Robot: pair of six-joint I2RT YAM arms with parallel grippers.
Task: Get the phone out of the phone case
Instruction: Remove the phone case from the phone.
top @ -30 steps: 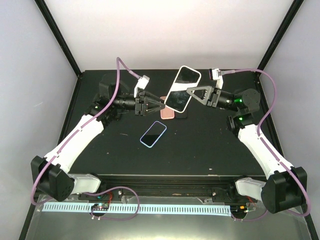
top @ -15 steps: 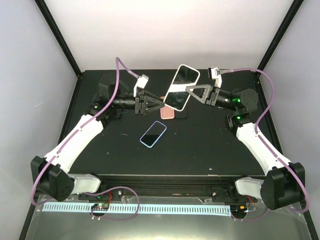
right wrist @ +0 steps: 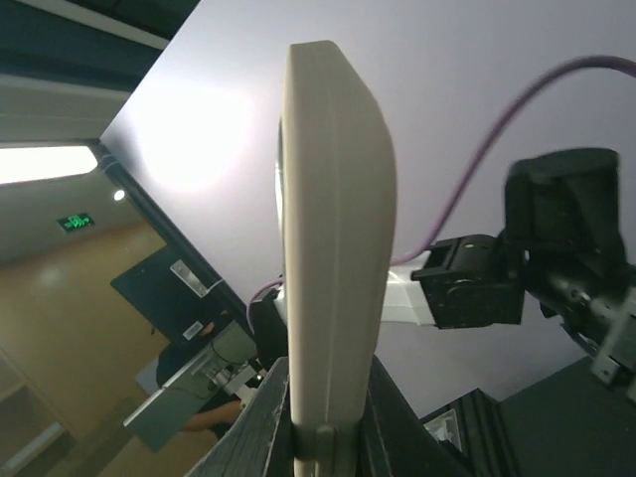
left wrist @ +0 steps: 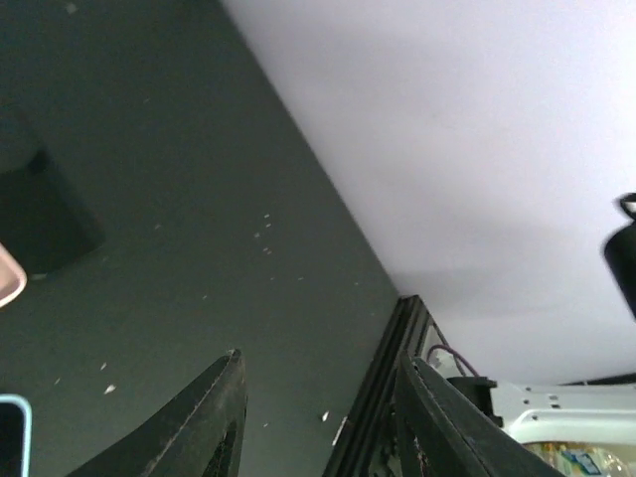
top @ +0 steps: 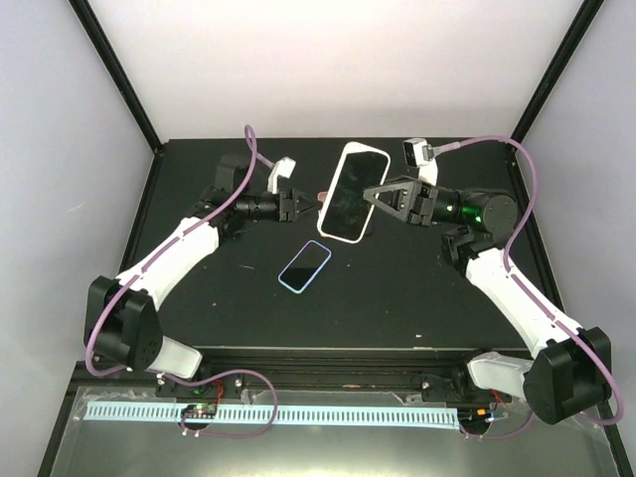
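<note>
Table: black, walled in white on three sides, with black frame posts at the back corners. Both arms work mid-table, toward the back.

Left arm: over the last second its elbow has swung in to the right and the wrist has rolled. Right arm: wrist rolled as well.

White-cased phone: held up off the table. A second ago it leaned with its top toward the right gripper. Now it stands closer to upright in the overhead view and has shifted left. Dark screen with the white rim all round, so I judge the phone is not yet out of the case.

Right gripper: clamped tight on the phone's right long edge. Its wrist view shows the white case edge pinched between the two fingers.

Left gripper: tip just beside the phone's left long edge. Whether it touches, I cannot tell. Its wrist view shows the jaws partly parted, somewhat narrower than a second ago, with nothing between them. It reads as lining up for a pull or peel, with no grip made yet.

Room: open air above and behind the phone, and the back wall is well apart. Below it a blue-cased phone lies flat on the table, so anything dropped could land on it. A pink corner shows between left gripper and phone. Case or phone, I cannot tell
</note>
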